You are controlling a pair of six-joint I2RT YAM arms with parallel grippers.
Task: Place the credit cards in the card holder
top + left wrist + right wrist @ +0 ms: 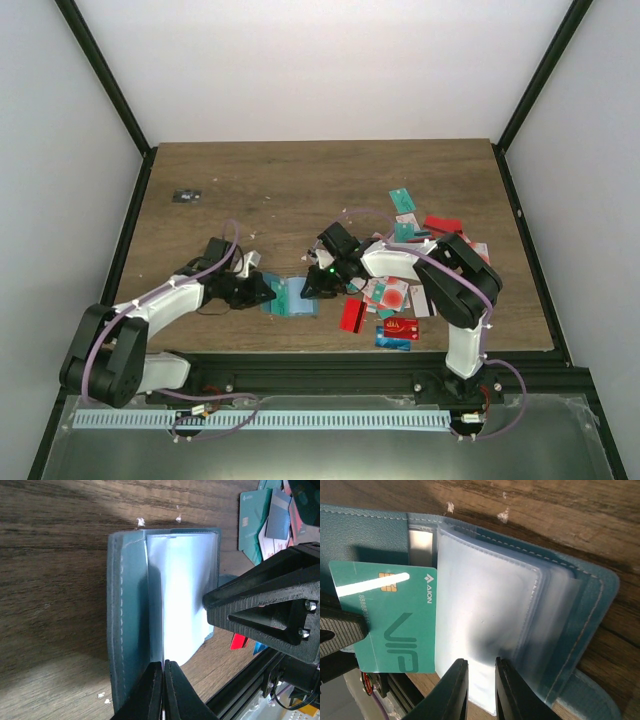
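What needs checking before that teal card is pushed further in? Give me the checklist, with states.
1. Card holder lies open: ok.
2. Left pincer shut on the teal AION card: ok.
3. Right pincer presses on the clear sleeve: ok, as far as its wrist view shows.
4. Card's leading edge meets the sleeve's edge: ok.
5. Card entering a pocket rather than sliding under the sleeve: cannot tell.
6. Loose cards lie apart from the holder: ok.
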